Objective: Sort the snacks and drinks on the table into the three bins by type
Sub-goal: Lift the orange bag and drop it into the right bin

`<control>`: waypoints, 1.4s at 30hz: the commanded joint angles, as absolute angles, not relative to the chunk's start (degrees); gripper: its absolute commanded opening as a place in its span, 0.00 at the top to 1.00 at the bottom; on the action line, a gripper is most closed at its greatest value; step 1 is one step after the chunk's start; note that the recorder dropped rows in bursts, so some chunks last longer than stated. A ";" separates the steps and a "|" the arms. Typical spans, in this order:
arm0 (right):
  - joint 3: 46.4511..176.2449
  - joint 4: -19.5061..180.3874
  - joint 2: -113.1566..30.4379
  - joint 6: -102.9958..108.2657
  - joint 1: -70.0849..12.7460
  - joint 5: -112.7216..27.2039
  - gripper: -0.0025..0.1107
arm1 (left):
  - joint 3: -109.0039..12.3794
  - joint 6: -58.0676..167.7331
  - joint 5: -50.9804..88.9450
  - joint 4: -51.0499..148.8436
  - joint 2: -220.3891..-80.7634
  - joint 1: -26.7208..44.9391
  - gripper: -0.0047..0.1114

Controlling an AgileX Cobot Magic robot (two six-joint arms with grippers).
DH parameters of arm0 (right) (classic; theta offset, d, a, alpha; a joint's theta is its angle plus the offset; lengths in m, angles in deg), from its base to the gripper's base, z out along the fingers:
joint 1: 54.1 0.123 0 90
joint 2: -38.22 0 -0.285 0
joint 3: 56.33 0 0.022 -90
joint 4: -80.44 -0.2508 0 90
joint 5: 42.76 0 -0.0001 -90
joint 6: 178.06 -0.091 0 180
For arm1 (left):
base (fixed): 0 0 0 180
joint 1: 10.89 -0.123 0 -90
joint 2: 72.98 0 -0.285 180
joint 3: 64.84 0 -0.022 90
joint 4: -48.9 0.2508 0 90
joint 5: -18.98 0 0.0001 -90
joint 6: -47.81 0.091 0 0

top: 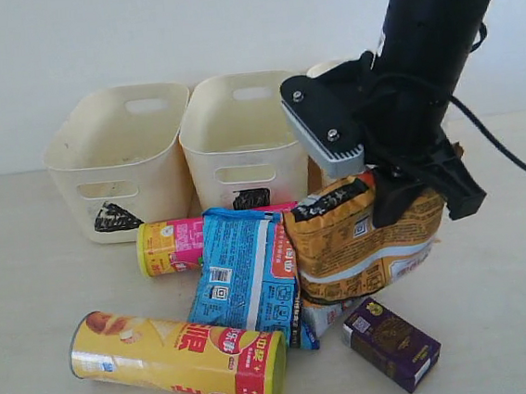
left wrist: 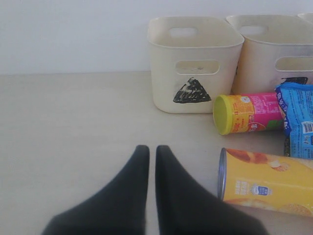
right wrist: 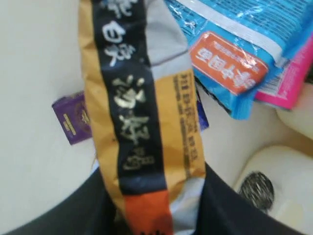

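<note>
Underneath, pale beige counter (top: 45, 348); white wall (top: 90, 46) behind. Right hand (top: 410, 192) clamped on orange bag (top: 361, 243), long axis crosswise in exterior view, one end toward blue bag (top: 242, 273). Left hand (left wrist: 151, 149) closed.

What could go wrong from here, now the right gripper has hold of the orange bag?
The right gripper pinches the orange bag around its middle, but the crinkly film might slip free. The bag hangs low by the blue bag and the purple carton; swinging it toward the bins could drag or knock them.
</note>
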State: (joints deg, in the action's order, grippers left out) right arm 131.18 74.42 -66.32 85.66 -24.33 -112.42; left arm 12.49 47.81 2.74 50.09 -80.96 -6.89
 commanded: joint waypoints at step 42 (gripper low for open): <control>131.11 65.72 -81.98 14.47 -40.96 -43.15 0.21 | 12.38 47.40 3.06 49.61 -80.76 -7.05 0.93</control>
State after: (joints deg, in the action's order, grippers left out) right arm 131.10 65.84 -82.60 14.65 -40.64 -44.49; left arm 12.49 47.81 2.74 50.09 -80.96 -6.89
